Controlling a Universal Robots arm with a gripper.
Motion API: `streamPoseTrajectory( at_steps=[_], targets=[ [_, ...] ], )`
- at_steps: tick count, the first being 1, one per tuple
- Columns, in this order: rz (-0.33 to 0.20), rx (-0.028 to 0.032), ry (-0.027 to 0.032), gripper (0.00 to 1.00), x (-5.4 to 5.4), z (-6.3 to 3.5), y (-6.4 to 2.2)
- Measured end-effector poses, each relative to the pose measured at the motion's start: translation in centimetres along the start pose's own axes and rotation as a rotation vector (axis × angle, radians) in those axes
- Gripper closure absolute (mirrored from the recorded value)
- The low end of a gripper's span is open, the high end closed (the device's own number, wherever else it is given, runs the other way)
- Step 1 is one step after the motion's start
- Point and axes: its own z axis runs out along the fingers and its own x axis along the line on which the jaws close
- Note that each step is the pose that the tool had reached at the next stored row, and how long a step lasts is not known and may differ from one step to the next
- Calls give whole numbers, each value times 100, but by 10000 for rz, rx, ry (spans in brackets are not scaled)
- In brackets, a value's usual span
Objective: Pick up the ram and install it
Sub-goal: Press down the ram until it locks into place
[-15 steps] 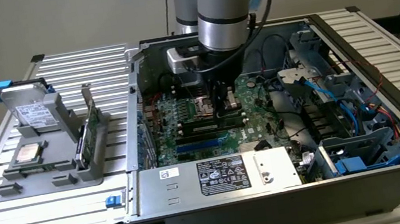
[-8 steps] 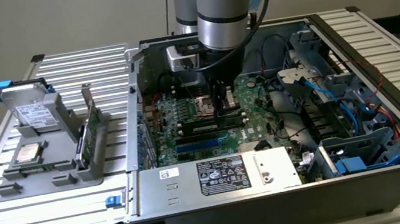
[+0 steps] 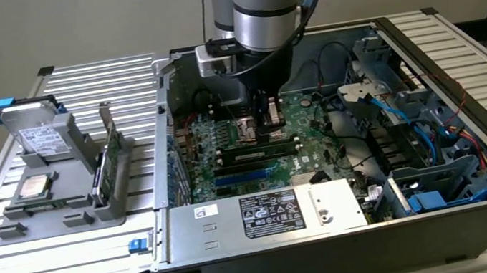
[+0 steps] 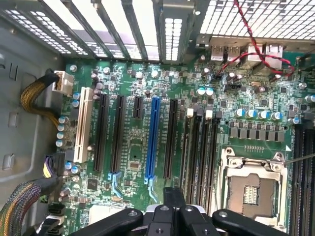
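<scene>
My gripper (image 3: 270,124) hangs low inside the open computer case (image 3: 471,109), over the green motherboard (image 4: 133,147). In the wrist view its black fingers (image 4: 173,197) are pressed together with nothing green between them. In the exterior view a long, narrow green stick with black chips, which looks like the ram (image 3: 260,153), lies along the black slots just in front of the gripper. From above, the black memory slots (image 4: 199,147) with white latches run beside the empty processor socket (image 4: 251,189). A blue slot (image 4: 152,137) lies on their other side.
A grey holder (image 3: 61,207) on the exterior view's left carries a hard drive (image 3: 39,138), a square silver processor (image 3: 34,186) and a tall green expansion card (image 3: 103,168). The case holds a power supply (image 3: 270,216), loose cables (image 3: 414,118) and drive bays (image 3: 444,186).
</scene>
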Motion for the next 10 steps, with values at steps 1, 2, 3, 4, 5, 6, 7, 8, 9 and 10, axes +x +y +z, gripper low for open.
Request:
streamPoseTrajectory(
  at_steps=[1, 2, 3, 4, 5, 6, 7, 8, 9, 10],
  targets=[
    [43, 3, -64, 89, -1, -4, 12],
    [87, 5, -131, 89, -1, -5, 23],
    [133, 6, -197, 89, -2, -6, 34],
    [183, 8, -262, 89, -3, -5, 44],
    [239, 9, -321, 89, -3, -5, 54],
    [296, 10, -369, 89, -4, -4, 64],
    [355, 10, -410, 89, -5, -3, 75],
    [411, 10, -449, 89, -5, -1, 86],
    [460, 11, -484, 89, -6, 3, 96],
    [513, 11, -517, 89, -7, 9, 104]
  ],
)
